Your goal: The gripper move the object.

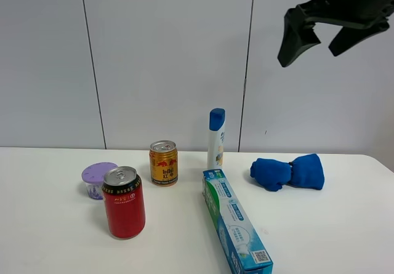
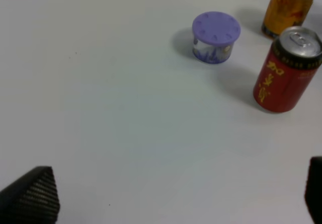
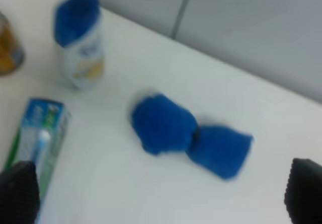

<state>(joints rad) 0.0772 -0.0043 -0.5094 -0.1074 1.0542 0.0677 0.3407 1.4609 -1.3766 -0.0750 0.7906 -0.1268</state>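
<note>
The right gripper hangs high, jaws apart, holding nothing. The bottle stands upright on the surface, behind the box.

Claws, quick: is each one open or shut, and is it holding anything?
Left claw: open, holding nothing, over bare table.
Right claw: open, holding nothing, high above the shampoo bottle and blue cloth.

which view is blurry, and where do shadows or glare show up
Right wrist view: soft and smeared across the shampoo bottle, blue cloth and toothpaste box. Left wrist view: sharper, faint shadows beside the purple-lidded jar and red can. Exterior high view: crisp, even light, no strong glare.
</note>
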